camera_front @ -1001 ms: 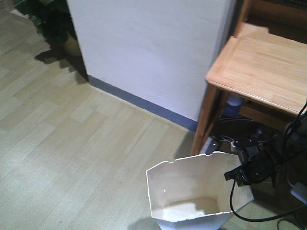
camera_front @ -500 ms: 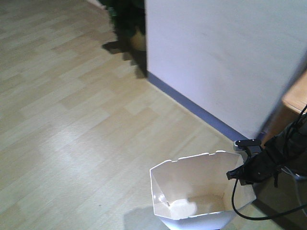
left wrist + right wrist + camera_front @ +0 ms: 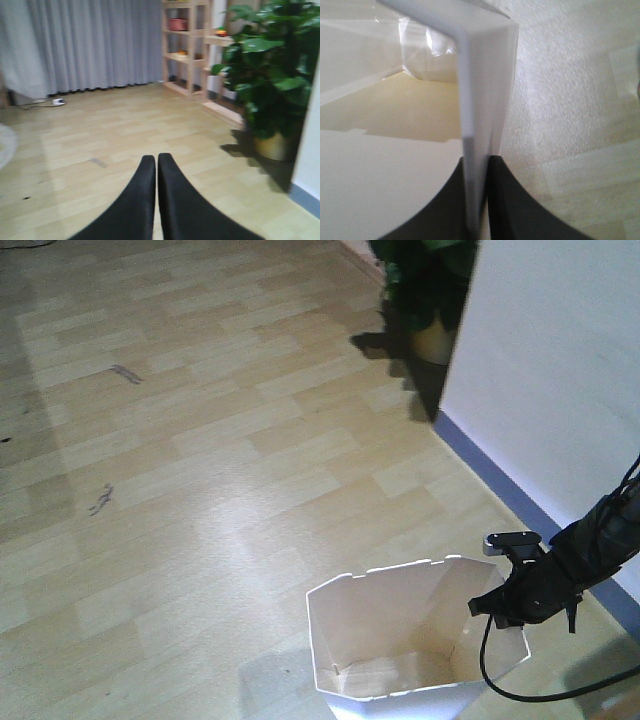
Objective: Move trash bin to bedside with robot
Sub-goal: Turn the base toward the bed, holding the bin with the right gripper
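The right end effector (image 3: 490, 607) clamps the trash bin (image 3: 395, 625) rim — base cropped.

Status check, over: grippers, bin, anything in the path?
Right gripper shut on trash bin wall. Left gripper shut, empty. Bin upright above floor. Bedside not in view; potted plant, wall ahead right.

The right claw (image 3: 479, 167) grips the thin white wall of the trash bin (image 3: 487, 75), with one black finger on its cream inner side and the other outside, above the pale floor (image 3: 570, 100).
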Robot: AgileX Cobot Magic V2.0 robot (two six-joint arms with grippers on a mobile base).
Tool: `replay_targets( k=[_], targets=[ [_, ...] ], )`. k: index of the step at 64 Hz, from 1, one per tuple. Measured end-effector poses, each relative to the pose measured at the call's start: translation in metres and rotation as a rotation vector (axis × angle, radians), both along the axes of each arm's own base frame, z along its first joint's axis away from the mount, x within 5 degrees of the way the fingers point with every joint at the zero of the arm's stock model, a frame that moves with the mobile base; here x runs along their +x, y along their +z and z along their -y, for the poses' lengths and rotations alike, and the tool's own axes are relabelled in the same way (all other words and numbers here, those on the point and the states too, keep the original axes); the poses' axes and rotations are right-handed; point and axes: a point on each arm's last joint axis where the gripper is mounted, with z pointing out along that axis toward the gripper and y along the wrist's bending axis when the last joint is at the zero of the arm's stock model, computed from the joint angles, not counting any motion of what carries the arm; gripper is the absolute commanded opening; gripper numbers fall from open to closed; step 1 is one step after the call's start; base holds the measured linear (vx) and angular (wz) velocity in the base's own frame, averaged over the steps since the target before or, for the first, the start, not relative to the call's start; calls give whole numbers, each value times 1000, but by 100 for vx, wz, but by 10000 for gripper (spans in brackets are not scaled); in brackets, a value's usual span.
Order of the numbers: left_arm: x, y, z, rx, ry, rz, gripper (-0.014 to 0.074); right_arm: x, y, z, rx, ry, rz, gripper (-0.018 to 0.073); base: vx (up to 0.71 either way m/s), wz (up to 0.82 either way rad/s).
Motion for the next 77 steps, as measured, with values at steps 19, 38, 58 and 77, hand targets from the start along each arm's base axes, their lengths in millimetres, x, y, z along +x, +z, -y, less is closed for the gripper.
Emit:
replay_targets(
  k=[19,38,58,77],
  targets=[
    [0,0,0,0,0,0,-6,1,0,3,-29,-5,11,-3,16,60],
    [0,0,0,0,0,0,-6,1,0,2,-21,-8,9,-3,16,60],
    [0,0,0,0,0,0,-6,0,0,-3,15,1,-5,-3,15,36],
    [0,0,0,0,0,0,-6,0,0,-2,3,3,-1,-3,22,3]
  ],
)
